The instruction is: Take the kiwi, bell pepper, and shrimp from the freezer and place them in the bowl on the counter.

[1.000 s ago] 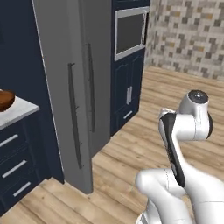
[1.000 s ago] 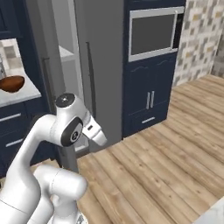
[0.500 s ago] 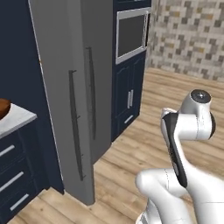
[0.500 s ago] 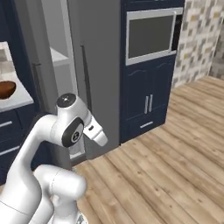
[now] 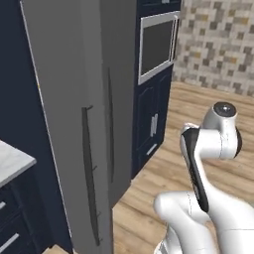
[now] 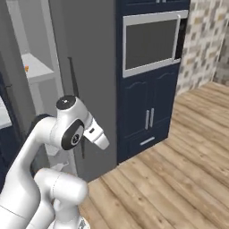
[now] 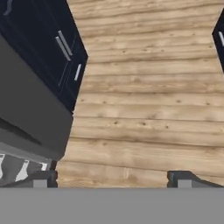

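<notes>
The freezer (image 6: 33, 49) stands open at the left of the right base view, with a white interior and a white shelf. A tiny orange sliver, the shrimp (image 6: 27, 68), lies on that shelf. Kiwi, bell pepper and bowl are out of view. A corner of the white marbled counter (image 5: 12, 161) shows at the left edge. My gripper (image 7: 112, 180) is open and holds nothing; its fingertips (image 7: 41, 179) stand wide apart over the wooden floor. The hand (image 6: 97, 137) hangs folded in front of the grey fridge door, away from the shelf.
Tall grey fridge doors (image 5: 64, 99) with long dark handles (image 5: 90, 173) rise close ahead. To their right stands a navy cabinet with a built-in oven (image 6: 150, 44) and lower doors (image 6: 147, 118). Wooden floor (image 7: 148, 109) spreads to the right.
The whole picture has shifted: the base has driven nearer the fridge, and the bowl and most of the counter have slid out at the left. The arm keeps its folded pose.
</notes>
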